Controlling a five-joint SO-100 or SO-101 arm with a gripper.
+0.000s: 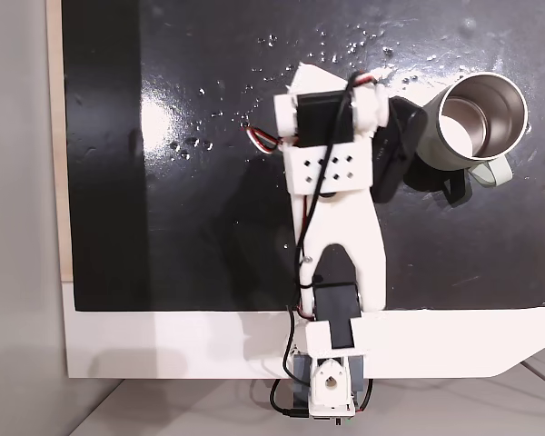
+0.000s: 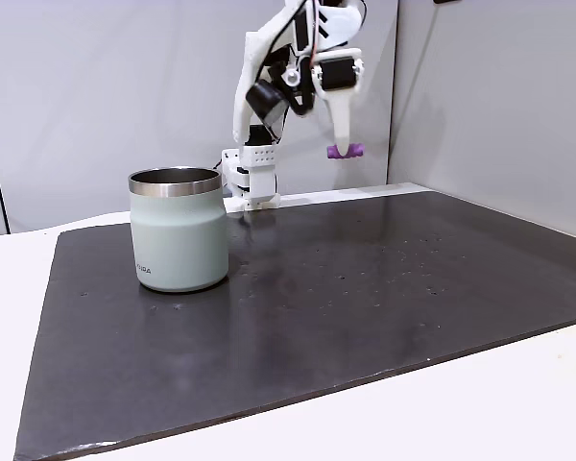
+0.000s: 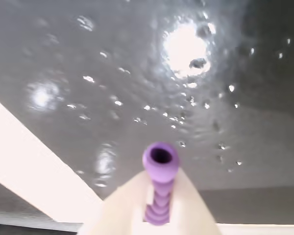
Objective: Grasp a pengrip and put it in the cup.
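1. One ribbed purple pengrip is clamped in the gripper, held high above the mat; it lies level across the white fingertips, both ends in view.
2. The steel-lined cup stands apart.

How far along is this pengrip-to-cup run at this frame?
Done: the grasp. The claw is shut on the purple pengrip and holds it high above the black mat; the wrist view shows it pinched between the white fingers. In hand: the carry, with the claw well off to one side of the cup. Left: moving over the cup's rim and releasing; its steel interior looks empty.
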